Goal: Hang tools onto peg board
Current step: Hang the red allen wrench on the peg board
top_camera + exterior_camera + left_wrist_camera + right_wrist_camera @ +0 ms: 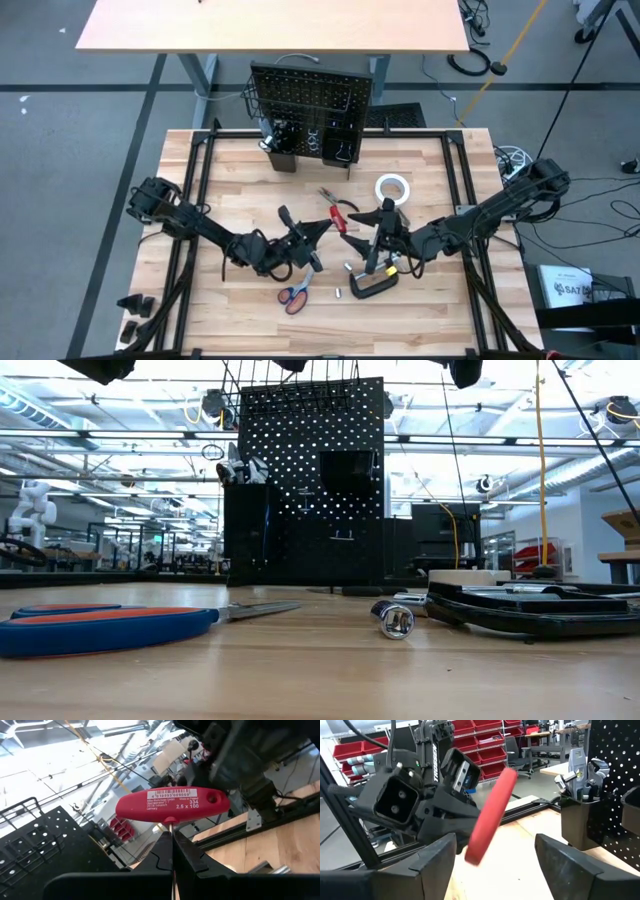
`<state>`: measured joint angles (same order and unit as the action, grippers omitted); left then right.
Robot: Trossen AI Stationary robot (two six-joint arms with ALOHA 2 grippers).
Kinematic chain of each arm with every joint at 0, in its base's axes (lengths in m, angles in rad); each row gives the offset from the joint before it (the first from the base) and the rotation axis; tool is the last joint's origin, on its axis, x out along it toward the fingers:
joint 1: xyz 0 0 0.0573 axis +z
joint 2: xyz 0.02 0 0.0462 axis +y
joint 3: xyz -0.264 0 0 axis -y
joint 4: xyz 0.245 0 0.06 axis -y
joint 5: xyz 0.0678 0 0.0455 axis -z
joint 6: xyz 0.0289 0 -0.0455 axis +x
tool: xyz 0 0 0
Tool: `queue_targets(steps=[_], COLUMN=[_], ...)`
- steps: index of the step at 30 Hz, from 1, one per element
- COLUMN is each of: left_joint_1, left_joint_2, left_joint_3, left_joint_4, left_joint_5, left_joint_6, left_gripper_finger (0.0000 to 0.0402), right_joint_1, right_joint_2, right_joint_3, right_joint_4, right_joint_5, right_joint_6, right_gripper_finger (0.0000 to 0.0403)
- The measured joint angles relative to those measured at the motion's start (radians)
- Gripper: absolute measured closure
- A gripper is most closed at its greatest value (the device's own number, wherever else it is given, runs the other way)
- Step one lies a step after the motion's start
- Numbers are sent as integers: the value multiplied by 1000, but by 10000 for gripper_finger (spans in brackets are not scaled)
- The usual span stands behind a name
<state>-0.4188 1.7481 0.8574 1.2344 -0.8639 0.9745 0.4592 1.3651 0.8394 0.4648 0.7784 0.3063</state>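
Note:
A red T-handle screwdriver (172, 806) hangs in the air above the middle of the table, with my left gripper (171, 837) shut on it. My right gripper (495, 851) faces it from the table's right and is open. Its two fingers stand on either side of the red handle (490, 817) with a gap on each side. The black peg board (310, 95) stands upright at the table's far edge, with tool-filled bins (278, 140) along its foot. Orange-handled scissors (295, 295), a black C-clamp (372, 285) and a white tape roll (392, 187) lie flat on the table. My left gripper pinches the screwdriver's thin metal shaft (171, 826) between its two fingers, just behind the red T-handle. The fingers come about level from the table's left and lie along the shaft. The screwdriver is clear of the table, its handle crosswise beyond the fingertips.
A small silver socket piece (395, 620) lies near the C-clamp (530, 610), and the scissors (100, 628) lie toward the near edge. Black-handled pliers (340, 205) lie just beyond the two grippers. Bare wood shows between the grippers and the peg board (310, 480).

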Motion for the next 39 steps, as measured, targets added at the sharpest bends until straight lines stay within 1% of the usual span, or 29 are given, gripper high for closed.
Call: queue_targets(steps=[3,8,15,18,20,22,25,27,30,33,34,37,38,39], left_joint_1=[10,35,37,37,37,37,40,46,48,41,37,36,37,39], left_joint_2=[0,0,0,0,0,-2,-3,-3,-1,-5,-17,-73,-96,-122], left_joint_3=[2,43,49,49,49,49,48,48,48,48,48,48,48,48], left_joint_4=[-38,-149,-168,-174,-181,-198,-231,-255,-287,-311,-344,-464,-506,-557], left_joint_5=[9,18,-1,-1,3,21,44,53,59,15,-1,-20,-12,18], left_joint_6=[-24,-104,-105,-106,-106,-110,-140,-158,-158,-164,-177,-272,-324,-392], left_gripper_finger=[401,401,401,401,401,401,399,389,360,325,314,287,281,276], right_joint_1=[-9,-28,-29,-29,-29,-29,-28,-26,-26,-25,-25,-23,-20,-17], right_joint_2=[2,23,25,25,25,24,23,21,-1,-56,-77,-135,-153,-168], right_joint_3=[0,0,0,0,0,-1,-1,-1,-1,0,0,0,0,0], right_joint_4=[3,0,-3,-16,-18,-23,-47,-68,-135,-229,-267,-385,-425,-465], right_joint_5=[-2,-53,-43,-36,-30,-26,-20,-8,-22,-15,-17,-31,-32,-32], right_joint_6=[2,35,25,25,22,15,5,9,27,57,70,110,127,146], right_gripper_finger=[159,204,269,302,331,356,357,357,357,357,356,357,357,357])
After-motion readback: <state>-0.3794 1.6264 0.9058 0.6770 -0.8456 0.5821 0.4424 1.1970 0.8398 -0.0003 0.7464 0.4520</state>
